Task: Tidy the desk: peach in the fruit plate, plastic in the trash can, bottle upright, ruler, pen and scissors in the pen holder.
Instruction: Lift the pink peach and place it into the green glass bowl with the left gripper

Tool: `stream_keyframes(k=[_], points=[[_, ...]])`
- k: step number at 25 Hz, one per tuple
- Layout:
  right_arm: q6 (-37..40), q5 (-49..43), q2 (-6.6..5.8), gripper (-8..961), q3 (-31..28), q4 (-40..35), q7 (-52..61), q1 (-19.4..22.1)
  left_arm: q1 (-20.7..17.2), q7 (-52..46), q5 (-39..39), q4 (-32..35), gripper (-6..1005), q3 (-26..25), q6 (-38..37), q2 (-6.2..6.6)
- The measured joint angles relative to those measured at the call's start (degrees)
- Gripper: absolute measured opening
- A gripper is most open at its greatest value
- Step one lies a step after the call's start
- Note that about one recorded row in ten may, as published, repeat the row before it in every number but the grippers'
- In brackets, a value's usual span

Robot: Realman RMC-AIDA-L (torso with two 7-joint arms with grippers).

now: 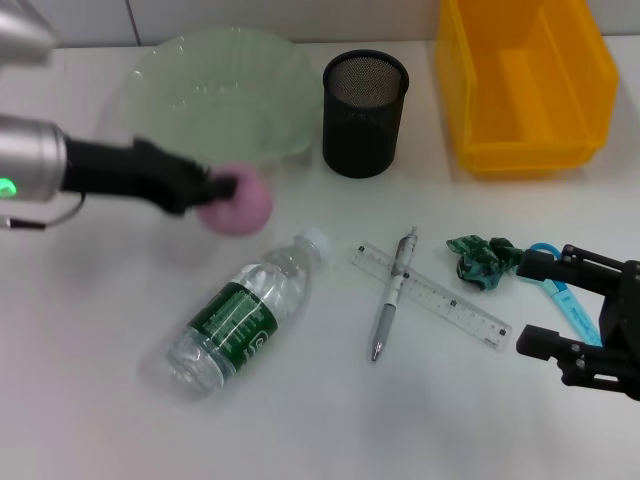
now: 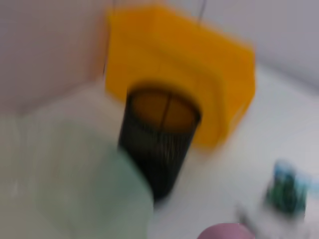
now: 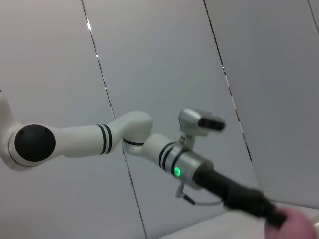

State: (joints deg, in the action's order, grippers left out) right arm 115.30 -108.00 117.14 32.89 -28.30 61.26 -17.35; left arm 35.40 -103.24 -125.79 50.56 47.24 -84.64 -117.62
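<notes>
Because it belongs in the fruit plate [image 1: 215, 90], the left end effector [image 1: 215, 188] is closed around the peach [image 1: 238, 201] beside it; the right end effector [image 1: 545, 300] waits, fingers apart.

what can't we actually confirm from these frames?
- Scissors: head view, mostly hidden behind the right gripper; only a blue handle and the light-blue blade cover show.
- Left gripper grip on the peach: motion-blurred in head view; its fingers are absent from the left wrist view.
- Pen holder contents: left wrist view too blurred.
- Trash can: far end cropped by the head view's top edge.
</notes>
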Motion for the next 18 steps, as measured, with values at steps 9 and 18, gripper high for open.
stream_keyframes(k=[9,18], points=[[0.00,0.07,0.49,774,-0.03,0.00,-0.12,-0.25,1.49,2.19,14.47,-4.29,93,-8.14,13.01,-0.28],[0.01,-0.11,0.97,774,-0.03,0.12,-0.43,-0.57,2.72,3.05,16.97,-7.41,252,-1.86,24.01,-1.02]])
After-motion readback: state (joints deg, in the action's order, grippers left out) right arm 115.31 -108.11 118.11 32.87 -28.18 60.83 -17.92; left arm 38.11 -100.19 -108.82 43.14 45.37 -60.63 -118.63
